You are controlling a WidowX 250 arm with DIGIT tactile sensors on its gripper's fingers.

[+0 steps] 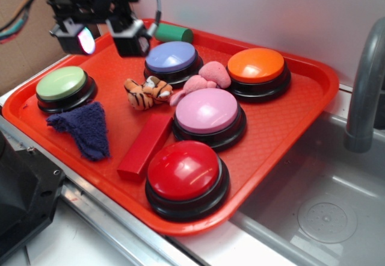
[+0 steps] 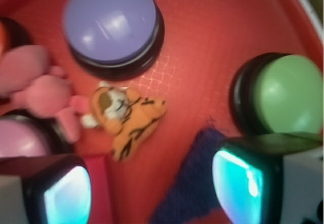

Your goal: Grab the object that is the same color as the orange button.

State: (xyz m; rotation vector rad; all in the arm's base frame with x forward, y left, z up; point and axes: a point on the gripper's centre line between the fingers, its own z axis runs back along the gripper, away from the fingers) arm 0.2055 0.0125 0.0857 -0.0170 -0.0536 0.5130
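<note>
On tray point(image 1: 289, 127), tiger point(image 1: 147, 92) lies between purple button point(image 1: 171, 56) and red block point(image 1: 146, 145), touching pink plush point(image 1: 204, 79). Long axis runs left-right in exterior view, head toward plush. Gripper point(image 1: 108, 37) hovers above, jaws wide, empty. Orange button point(image 1: 256, 65) sits far side.

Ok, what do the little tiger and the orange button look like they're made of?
The tiger looks like soft plush fabric with a fuzzy, matte surface. The orange button looks like hard glossy plastic, its dome top showing highlights, on a black base.

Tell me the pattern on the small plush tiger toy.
Orange with black stripes, some white on its face; clearest in the wrist view.
</note>
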